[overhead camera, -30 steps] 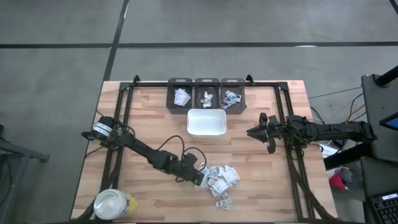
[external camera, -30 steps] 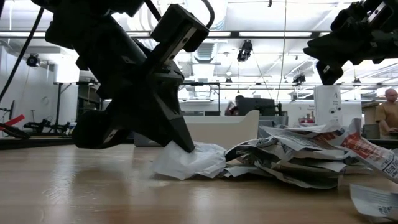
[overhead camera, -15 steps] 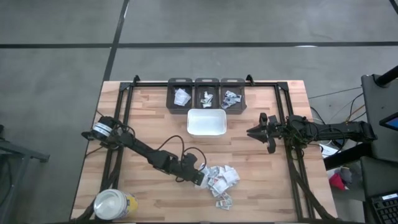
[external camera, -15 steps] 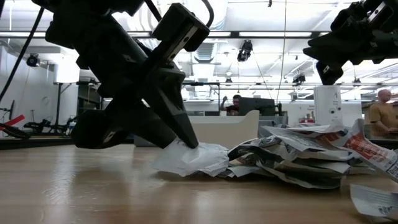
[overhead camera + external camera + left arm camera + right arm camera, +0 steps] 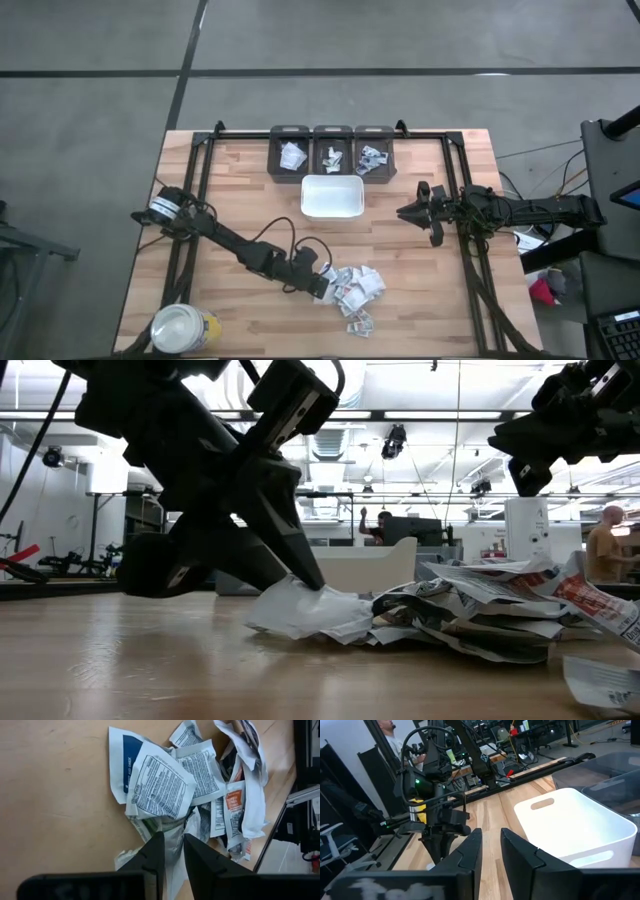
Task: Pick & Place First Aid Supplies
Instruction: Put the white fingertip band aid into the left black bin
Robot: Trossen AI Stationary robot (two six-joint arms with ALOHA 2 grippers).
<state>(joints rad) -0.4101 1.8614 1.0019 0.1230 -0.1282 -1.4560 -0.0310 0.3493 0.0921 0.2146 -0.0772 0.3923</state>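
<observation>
At the near edge of the wooden plank surface (image 5: 240,190), the left tool (image 5: 325,287) digs into a heap of first aid packets (image 5: 356,290).
Its two dark fingers (image 5: 152,857) stand slightly parted with a crumpled grey-green sachet (image 5: 172,840) between them, tips down in the pile's edge; a firm grasp cannot be told. The packets are flat, creased paper, mostly white with grey, blue or orange-red print, overlapping too thickly to count, lying at mixed angles; the top sachet (image 5: 160,787) is roughly square. Three dark bins (image 5: 331,150) at the far edge hold more packets, one smooth white rectangular tray (image 5: 332,197) sits before them, and one white-lidded yellow jar (image 5: 183,329) stands at the near-left corner. The right tool (image 5: 408,212) hovers beside the tray, fingers narrowly parted, holding nothing.
</observation>
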